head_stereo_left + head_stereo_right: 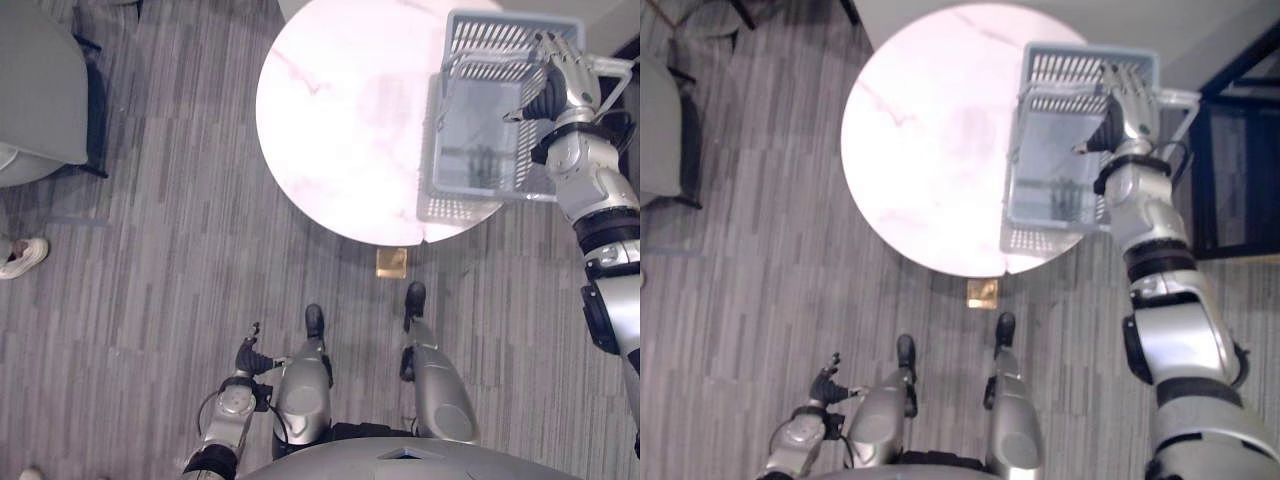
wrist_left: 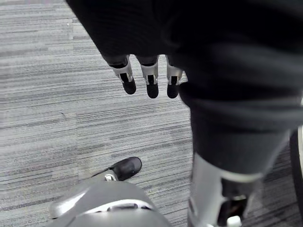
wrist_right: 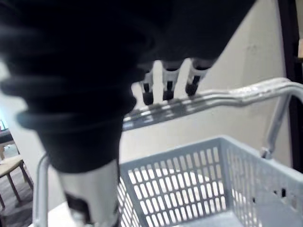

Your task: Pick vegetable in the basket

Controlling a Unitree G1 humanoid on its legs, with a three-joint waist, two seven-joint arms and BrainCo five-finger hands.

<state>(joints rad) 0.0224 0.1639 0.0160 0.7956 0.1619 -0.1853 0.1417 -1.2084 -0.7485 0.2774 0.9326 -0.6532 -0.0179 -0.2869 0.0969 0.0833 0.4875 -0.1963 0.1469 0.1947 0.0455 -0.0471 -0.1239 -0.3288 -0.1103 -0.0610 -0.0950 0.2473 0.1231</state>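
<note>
— So, what is the table like?
— Round, with a smooth, glossy white marble-look top (image 1: 340, 110). It stands on grey striped carpet (image 1: 150, 250).
— And the basket?
— A pale blue-grey plastic basket (image 1: 470, 205), rectangular, with walls cut into rows of narrow slots. It sits at the table's right side, and a thin bent metal handle (image 3: 227, 97) arches over it. A small dark patch (image 1: 480, 160) lies on its floor, too small to make out.
— Where is the right hand?
— The right hand (image 1: 568, 75) is over the basket's far end. Its fingers (image 3: 168, 92) are stretched out side by side with the dark tips at the metal bar, and the thumb is spread away. I cannot tell whether the tips touch the bar.
— And the left?
— The left hand (image 1: 247, 355) hangs low above the carpet, its fingers (image 2: 151, 82) loose, nearly straight and holding nothing.
</note>
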